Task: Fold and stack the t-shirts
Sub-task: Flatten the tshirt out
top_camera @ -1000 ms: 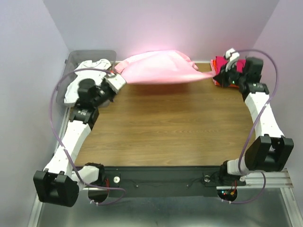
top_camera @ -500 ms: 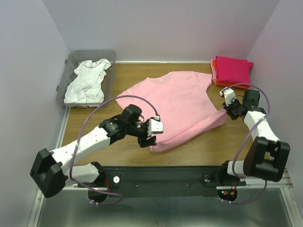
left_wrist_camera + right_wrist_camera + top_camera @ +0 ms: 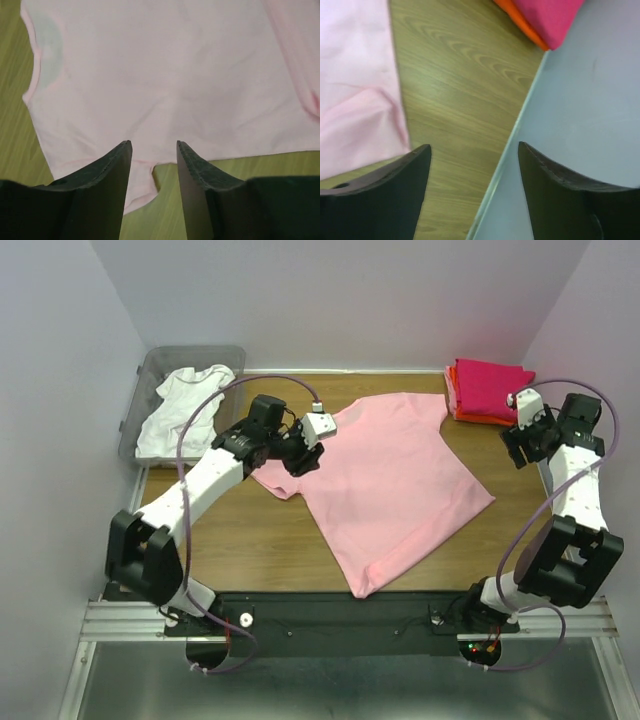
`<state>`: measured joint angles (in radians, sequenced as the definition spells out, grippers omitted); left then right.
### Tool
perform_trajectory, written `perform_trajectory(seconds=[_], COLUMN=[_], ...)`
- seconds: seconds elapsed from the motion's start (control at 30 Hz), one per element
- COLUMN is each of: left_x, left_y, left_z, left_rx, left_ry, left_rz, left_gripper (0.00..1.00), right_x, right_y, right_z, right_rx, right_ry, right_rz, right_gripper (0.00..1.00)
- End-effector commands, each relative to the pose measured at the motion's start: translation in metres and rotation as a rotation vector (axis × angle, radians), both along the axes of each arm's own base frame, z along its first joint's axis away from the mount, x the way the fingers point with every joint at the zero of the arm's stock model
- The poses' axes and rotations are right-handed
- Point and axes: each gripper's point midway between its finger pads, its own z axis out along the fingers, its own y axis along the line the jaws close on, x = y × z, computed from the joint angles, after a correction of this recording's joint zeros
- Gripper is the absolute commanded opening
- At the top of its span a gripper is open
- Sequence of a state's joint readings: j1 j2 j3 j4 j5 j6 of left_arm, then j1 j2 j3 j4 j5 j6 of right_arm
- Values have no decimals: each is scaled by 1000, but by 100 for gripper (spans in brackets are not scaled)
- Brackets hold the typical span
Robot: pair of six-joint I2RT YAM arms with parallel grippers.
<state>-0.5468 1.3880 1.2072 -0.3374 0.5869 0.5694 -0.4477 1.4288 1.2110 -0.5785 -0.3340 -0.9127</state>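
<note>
Light pink t-shirt [image 3: 395, 485] lies spread flat across the middle of the table [image 3: 230, 540], collar toward the far left and hem toward the near right. It looks light, limp and quick to bunch, so it is best pinched at an edge, a sleeve or a hem corner, and lifted from two points to stop it sagging. The left gripper [image 3: 154, 147] hovers over the left sleeve edge, jaws narrowly apart, holding nothing. The right gripper [image 3: 474, 150] stands wide and empty over bare wood by the right edge, near the folded stack [image 3: 492, 388]. A white tee [image 3: 185, 415] sits in the bin [image 3: 150, 365], far left.
</note>
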Motion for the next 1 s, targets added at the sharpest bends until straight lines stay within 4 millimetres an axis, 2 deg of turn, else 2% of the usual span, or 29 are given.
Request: perform_trajectory(seconds=[0.0,0.03,0.07,0.13,0.2,0.23,0.3,0.33,0.4,0.5,0.53,0.57,0.63,0.67,0.73,0.77,0.8,0.83,0.87,0.9,0.93,0.97], left_x=[64,76,95,120,136,140,147,148,142,134,126,123,115,103,89,73,64,42,30,10,-8,-31], left_y=[39,45,53,64,77,80,88,90,97,107,112,116,125,130,136,141,143,143,143,131,126,121], left_z=[-47,-53,-63,-77,-85,-100,-110,-121,-143,-164,-177,-183,-194,-203,-210,-214,-214,-213,-211,-209,-194,-194], left_rx=[166,184,212,268,323,353,409,430,480,538,566,581,621,642,666,680,681,674,666,637,619,619], left_ry=[10,13,19,5,-18,-1,-10,1,32,65,83,87,103,131,164,198,214,259,286,319,325,351], left_rz=[210,244,282,344,390,391,405,403,394,397,389,390,388,382,370,359,353,328,310,248,215,166], left_gripper=[48,46,44,42,39,38,36,35,33,31,29,28,22,20,15,13,11,9,8,6,6,5], right_x=[-36,-40,-51,-58,-68,-67,-66,-66,-61,-53,-44,-38,-27,-12,2,12,30,40,49,69,79,89], right_y=[51,59,67,88,99,103,99,95,86,79,76,73,68,64,64,65,63,72,77,89,97,106], right_z=[-18,-24,-40,-51,-68,-78,-95,-110,-133,-150,-158,-154,-163,-157,-164,-165,-156,-165,-164,-163,-163,-161], right_rx=[212,226,236,242,254,253,240,235,213,201,196,187,181,176,178,174,163,163,164,161,158,162], right_ry=[190,213,262,297,354,379,416,458,503,532,536,515,528,498,505,498,462,476,468,443,433,420], right_rz=[32,33,31,49,23,26,-12,-26,-59,-91,-100,-106,-119,-119,-118,-112,-109,-90,-76,-44,-27,-7], right_gripper=[68,65,64,58,55,53,51,50,46,45,45,44,43,43,43,43,43,43,43,43,43,43])
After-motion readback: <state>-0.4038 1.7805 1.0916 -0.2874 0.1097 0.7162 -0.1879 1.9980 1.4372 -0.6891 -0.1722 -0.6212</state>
